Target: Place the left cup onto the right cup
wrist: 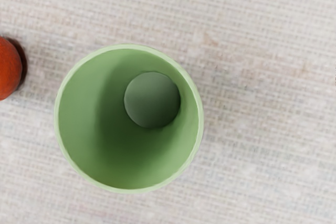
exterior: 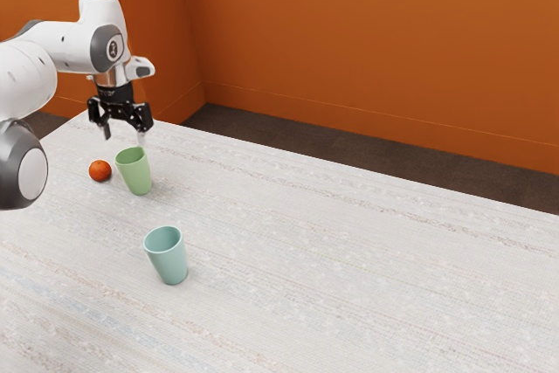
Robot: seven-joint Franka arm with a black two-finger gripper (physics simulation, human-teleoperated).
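A light green plastic cup (exterior: 134,170) stands upright on the pale woven-textured table (exterior: 349,251), mouth up, tapering from a wide rim to a narrower base. In the wrist view this cup (wrist: 105,145) is seen from above: its round rim is whole, its inside is empty, and its flat, darker bottom shows off-centre. A pale teal plastic cup (exterior: 166,255) of the same tapered shape also stands upright and empty on the table, nearer the exterior view's lower edge and slightly toward its right. The two cups are apart, not touching.
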